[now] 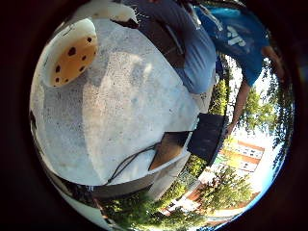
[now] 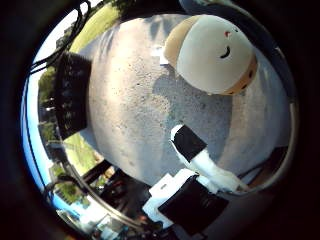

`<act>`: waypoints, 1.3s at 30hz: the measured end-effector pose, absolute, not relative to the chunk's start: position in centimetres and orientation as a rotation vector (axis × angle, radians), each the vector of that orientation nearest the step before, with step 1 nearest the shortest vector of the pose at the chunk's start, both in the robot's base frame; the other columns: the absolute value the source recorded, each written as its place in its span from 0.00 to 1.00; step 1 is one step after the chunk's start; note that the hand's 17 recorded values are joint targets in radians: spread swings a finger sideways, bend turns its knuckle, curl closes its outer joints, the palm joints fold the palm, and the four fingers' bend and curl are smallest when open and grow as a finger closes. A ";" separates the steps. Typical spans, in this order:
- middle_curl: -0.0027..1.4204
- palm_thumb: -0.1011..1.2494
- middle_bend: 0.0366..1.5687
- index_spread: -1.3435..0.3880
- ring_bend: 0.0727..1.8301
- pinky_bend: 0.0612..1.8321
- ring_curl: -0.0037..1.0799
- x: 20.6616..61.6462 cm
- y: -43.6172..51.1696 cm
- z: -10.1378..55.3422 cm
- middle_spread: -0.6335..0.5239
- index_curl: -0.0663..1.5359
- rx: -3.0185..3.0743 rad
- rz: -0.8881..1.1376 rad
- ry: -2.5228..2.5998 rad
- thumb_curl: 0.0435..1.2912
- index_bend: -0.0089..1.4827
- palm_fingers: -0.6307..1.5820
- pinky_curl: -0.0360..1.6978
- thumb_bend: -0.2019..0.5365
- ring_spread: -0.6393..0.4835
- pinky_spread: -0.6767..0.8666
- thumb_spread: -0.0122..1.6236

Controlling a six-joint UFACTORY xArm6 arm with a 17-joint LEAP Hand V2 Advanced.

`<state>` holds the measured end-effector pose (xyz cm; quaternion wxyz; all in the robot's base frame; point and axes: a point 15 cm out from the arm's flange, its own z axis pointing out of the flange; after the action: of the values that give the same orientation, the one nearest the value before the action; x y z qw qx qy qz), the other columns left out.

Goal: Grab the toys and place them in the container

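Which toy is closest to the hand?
Only one shows: the cream plush toy with a smiling face and spotted orange side, on the concrete table.

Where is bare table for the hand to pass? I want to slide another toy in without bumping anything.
The broad grey tabletop lies bare between the plush toy and the brown board near the edge. The black crate borders the far side. It is crowded only beside the toy, where the hand reaches in.
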<state>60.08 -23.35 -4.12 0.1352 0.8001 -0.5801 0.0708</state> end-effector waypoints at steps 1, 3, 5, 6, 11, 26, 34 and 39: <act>0.24 0.40 0.10 0.74 0.21 0.28 0.27 60.0 -23.2 -4.6 0.63 0.24 2.316 0.204 -1.681 0.22 0.12 0.37 0.20 0.22 0.84 0.75 0.67; 0.24 0.39 0.10 0.75 0.22 0.29 0.27 59.8 -22.9 -5.5 0.63 0.23 2.305 0.199 -1.683 0.21 0.12 0.39 0.20 0.23 0.85 0.76 0.67; 0.24 0.39 0.10 0.76 0.24 0.30 0.28 59.5 -22.8 -6.3 0.63 0.23 2.286 0.198 -1.686 0.21 0.11 0.41 0.20 0.23 0.86 0.76 0.66; 0.23 0.40 0.09 0.76 0.25 0.31 0.28 59.4 -22.9 -6.5 0.62 0.22 2.275 0.202 -1.690 0.21 0.11 0.42 0.20 0.23 0.86 0.77 0.66; 0.28 0.54 0.21 0.72 0.39 0.42 0.34 59.6 -22.7 -7.1 0.54 0.21 2.232 0.249 -1.711 0.24 0.13 0.71 0.21 0.28 0.80 0.77 0.67; 0.60 0.81 0.70 0.40 0.72 0.70 0.65 62.5 -25.7 4.2 0.40 0.18 2.266 0.439 -1.763 0.42 0.24 0.75 0.44 0.31 0.53 0.65 0.66; 0.67 0.82 0.76 0.29 0.75 0.74 0.71 57.7 -18.8 14.7 0.39 0.21 2.379 0.173 -1.787 0.49 0.36 0.71 0.51 0.26 0.48 0.60 0.66; 0.69 0.81 0.79 0.23 0.76 0.76 0.74 53.3 -11.8 21.9 0.39 0.24 2.468 -0.032 -1.743 0.52 0.41 0.69 0.54 0.25 0.47 0.58 0.66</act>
<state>53.34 -11.80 21.86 0.0601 0.8153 -0.5758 -0.0107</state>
